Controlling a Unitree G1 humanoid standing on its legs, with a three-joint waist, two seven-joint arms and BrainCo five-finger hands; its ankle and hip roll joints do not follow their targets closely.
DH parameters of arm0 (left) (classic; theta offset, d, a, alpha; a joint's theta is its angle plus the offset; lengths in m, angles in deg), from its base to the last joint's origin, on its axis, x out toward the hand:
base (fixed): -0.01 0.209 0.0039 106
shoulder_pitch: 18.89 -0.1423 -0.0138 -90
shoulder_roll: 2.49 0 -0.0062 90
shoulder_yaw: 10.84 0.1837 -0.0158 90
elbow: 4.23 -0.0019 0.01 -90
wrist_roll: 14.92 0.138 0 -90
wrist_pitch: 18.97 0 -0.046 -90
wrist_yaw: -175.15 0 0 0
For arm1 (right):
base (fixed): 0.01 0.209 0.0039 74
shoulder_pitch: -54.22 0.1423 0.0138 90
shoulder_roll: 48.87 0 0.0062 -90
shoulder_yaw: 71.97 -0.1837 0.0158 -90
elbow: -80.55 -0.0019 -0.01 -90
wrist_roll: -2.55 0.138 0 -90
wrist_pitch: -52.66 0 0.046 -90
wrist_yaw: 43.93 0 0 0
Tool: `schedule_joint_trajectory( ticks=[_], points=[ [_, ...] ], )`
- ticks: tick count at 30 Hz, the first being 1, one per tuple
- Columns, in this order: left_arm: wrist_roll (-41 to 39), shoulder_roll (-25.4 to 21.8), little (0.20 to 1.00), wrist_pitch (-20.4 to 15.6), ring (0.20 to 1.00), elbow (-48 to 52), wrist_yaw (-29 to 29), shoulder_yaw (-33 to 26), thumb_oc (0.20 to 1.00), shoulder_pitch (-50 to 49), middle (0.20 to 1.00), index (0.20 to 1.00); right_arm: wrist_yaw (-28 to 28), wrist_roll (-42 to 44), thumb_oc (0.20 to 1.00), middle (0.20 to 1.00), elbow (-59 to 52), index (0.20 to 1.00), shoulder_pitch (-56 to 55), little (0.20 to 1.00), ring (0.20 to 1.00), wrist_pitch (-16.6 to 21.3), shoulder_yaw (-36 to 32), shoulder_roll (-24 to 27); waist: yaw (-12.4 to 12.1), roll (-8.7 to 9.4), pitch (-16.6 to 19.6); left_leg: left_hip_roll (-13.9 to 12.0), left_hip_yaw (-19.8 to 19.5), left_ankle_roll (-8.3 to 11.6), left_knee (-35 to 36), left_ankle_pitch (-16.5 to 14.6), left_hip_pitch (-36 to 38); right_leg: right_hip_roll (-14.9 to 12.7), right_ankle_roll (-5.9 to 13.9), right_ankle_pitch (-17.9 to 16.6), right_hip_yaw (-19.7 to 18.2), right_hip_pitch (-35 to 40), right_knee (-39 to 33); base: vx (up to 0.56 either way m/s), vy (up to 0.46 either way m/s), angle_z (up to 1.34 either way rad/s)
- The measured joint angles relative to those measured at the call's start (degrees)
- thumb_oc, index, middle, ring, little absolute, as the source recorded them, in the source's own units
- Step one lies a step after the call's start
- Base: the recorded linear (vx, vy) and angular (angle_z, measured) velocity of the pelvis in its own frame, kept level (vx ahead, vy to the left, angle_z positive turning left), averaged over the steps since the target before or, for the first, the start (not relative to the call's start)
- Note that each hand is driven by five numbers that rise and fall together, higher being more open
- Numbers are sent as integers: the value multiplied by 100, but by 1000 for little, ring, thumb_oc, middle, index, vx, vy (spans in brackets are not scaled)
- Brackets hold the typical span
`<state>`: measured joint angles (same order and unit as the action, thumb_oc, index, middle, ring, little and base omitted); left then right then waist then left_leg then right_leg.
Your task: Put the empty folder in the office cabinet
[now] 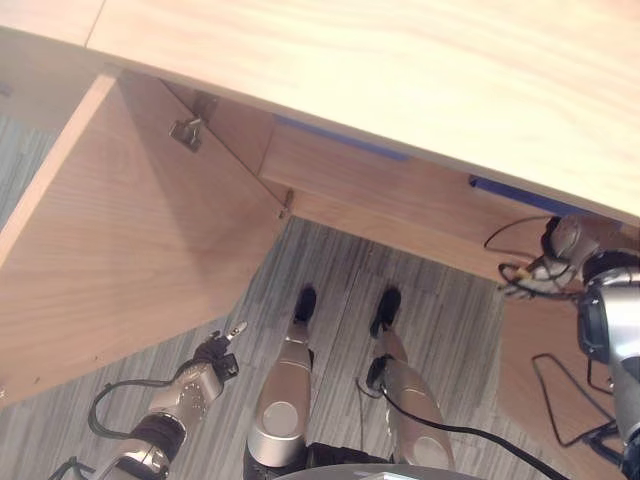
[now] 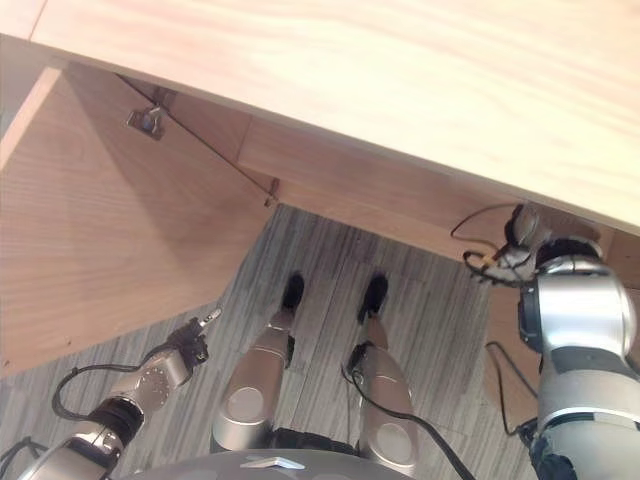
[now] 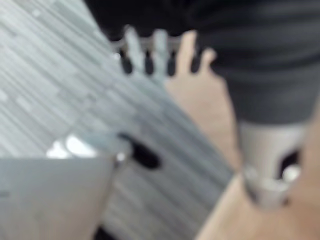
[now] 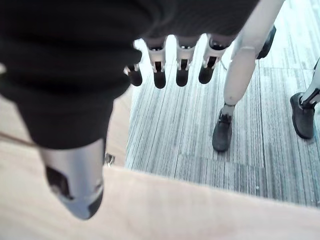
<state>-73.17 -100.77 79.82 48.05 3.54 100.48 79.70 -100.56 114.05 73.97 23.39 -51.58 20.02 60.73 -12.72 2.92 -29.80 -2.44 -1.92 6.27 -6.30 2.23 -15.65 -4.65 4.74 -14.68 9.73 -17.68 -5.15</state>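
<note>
The left hand was seen low over the carpet, its silver, dark-tipped fingers stretched out straight and nothing held in them. Just beyond its fingertips the open door of the cabinet was swung out, a broad flat panel of pale wood with fine straight grain. A small metal hinge was fixed to the door's inner face, well above the left hand.

The right hand was raised close under the front edge of the cabinet's smooth, light wooden top. In its wrist view the fingers were seen hanging loose in a row, the thumb set apart, and nothing was grasped. A second wooden panel was seen below this hand, and whether it was touched could not be told.

Two thin blue edges were seen under the overhang of the top, in the cabinet's shadowed interior: one between the two hands and well above them, the other just above the right hand. They were narrow and straight, like the edge of something flat. Whether either was the folder could not be told, as only these slivers were shown. No folder was carried by either hand.

The carpet between the hands was grey and woven in fine, close stripes.
</note>
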Motion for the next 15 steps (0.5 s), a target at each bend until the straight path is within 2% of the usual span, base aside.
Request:
schedule_joint_trajectory(
  ticks=[3,7,9,12,15],
  points=[
    [-1,98,1000,60,1000,-145,14,220,1000,-32,1000,1000,215,1,1000,1000,85,1000,-807,1000,1000,-90,-94,-523,91,52,408,2,7,-60,-498,-296,-187,2,-44,39,-15,38,0,-27,84,-2],
    [1,298,1000,111,1000,-543,143,356,1000,-54,1000,1000,525,-3,1000,1000,211,1000,-1639,1000,1000,-170,-209,-1170,160,-21,990,22,177,-193,-1086,-709,-214,-36,-89,72,-125,229,0,-16,122,-20],
    [2,333,1000,108,1000,-559,156,361,1000,-98,1000,1000,647,0,1000,1000,210,1000,-1791,1000,1000,-212,-204,-1299,282,-38,1162,85,190,-259,-1225,-788,-224,-109,-132,125,-114,286,-1,-20,108,-1],
    [10,509,1000,107,1000,-899,177,337,1000,-153,1000,1000,922,-7,1000,1000,174,1000,-2101,1000,1000,-220,-186,-1535,307,-89,1334,180,273,-394,-1454,-920,-198,-225,-130,127,-113,399,-1,-20,114,-5],
    [44,755,1000,107,1000,-1373,172,297,1000,-305,1000,1000,1268,-132,1000,1000,-70,1000,-2654,1000,1000,-236,-26,-1965,356,-135,1499,244,323,-537,-1657,-1064,-179,-323,-24,212,-107,503,-1,-10,116,-6]
  ],
)
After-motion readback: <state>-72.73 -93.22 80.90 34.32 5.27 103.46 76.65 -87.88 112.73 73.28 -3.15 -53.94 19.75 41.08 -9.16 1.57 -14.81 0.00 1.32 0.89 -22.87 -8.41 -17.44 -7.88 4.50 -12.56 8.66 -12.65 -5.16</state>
